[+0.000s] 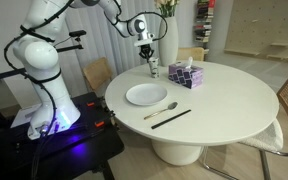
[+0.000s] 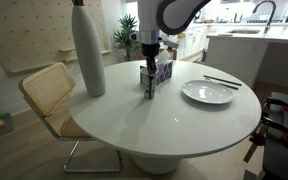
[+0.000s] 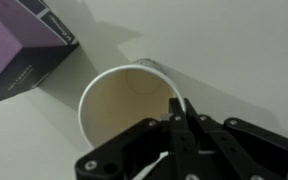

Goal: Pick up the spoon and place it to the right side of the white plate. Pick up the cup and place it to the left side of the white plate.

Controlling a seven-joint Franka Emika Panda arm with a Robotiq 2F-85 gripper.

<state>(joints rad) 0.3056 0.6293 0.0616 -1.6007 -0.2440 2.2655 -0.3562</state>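
Small white cylindrical cup, smooth-walled with dark greenish markings, stands upright on the round white table, just beside the purple patterned tissue box. Black jaws sit right over it, pinching its thin rim. The slim silvery metal spoon lies near the shallow, round white plate.

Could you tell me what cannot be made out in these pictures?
- Cup's markings: too small in both exterior views.
- The spoon: bowl up or down, too small in an exterior view.
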